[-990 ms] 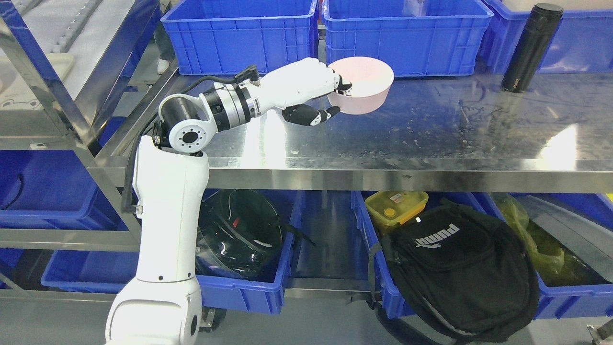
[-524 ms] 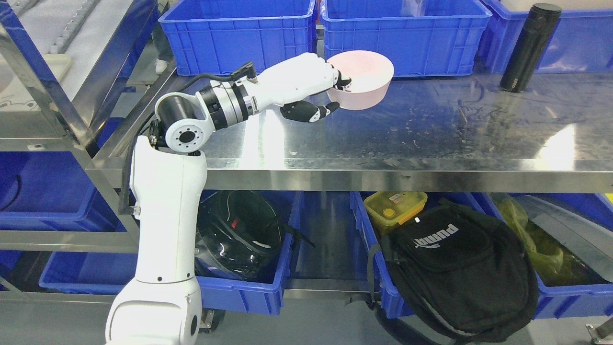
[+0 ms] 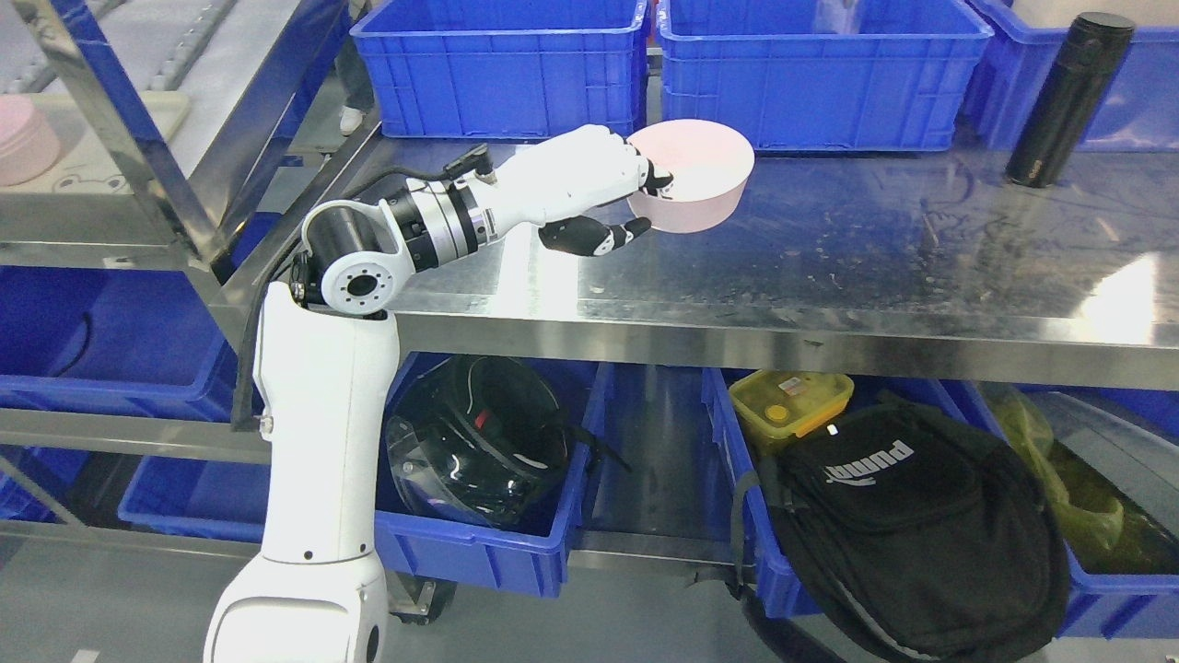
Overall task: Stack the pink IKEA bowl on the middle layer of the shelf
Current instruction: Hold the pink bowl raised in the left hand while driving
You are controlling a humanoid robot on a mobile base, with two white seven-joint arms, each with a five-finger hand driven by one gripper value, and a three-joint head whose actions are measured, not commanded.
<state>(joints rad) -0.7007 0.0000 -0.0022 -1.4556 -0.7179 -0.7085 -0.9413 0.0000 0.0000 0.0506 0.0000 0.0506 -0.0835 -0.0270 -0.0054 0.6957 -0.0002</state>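
My left hand (image 3: pixel 636 198) is shut on the near-left rim of a pink bowl (image 3: pixel 700 180), fingers over the rim and thumb under it. The bowl is held tilted a little above the steel table top (image 3: pixel 829 249). A second pink bowl (image 3: pixel 23 138) stands on the middle layer of the steel shelf (image 3: pixel 120 198) at the far left, next to a pale tray. My right arm does not show.
Blue crates (image 3: pixel 502 64) stand along the back of the table, with a black flask (image 3: pixel 1068 97) at the back right. Under the table are blue bins holding a black helmet (image 3: pixel 474 442), a yellow box (image 3: pixel 787 405) and a black backpack (image 3: pixel 912 516).
My left hand still holds the pink bowl above the table top. The whole picture has shifted right and tilted slightly clockwise as the camera turned left, bringing the shelf's pink bowl into view.
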